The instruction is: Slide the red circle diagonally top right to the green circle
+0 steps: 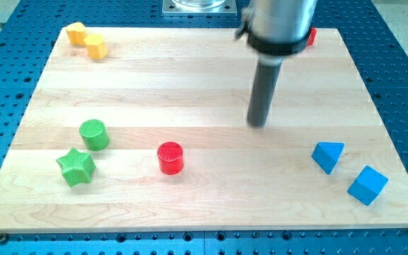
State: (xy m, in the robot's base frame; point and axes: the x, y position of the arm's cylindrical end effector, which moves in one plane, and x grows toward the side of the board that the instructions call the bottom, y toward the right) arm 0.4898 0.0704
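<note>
1. Wooden board [190,78] lies on a blue perforated table [402,85]. All four board edges in view; the far edge is partly hidden behind the arm's grey housing [278,25].
2. Red circle [170,157] sits low on the board, a little left of centre. Bare wood all round it, nothing touching.
3. Green circle [94,134] lies at about 10 o'clock from the red circle, well apart. Green star [76,167] sits just beside the green circle at its 7 o'clock, near the board's left edge.
4. Open wood at 12 to 2 o'clock of the green circle, clear up to the yellow pair.
5. Two yellow blocks [86,40] at the board's top-left corner, touching or nearly so; shapes hard to make out.
6. Blue triangle [328,156] and blue cube [367,185] near the bottom-right corner, close together, the cube near the right edge.
7. A second red block [311,37] at the top edge, mostly hidden by the housing; shape cannot be told.
8. My tip [258,124] is a plain rod with nothing that opens or holds. It stands on bare wood, touching no block, at about 2 o'clock from the red circle and well apart from it. The wide centre of the board around it is open.
</note>
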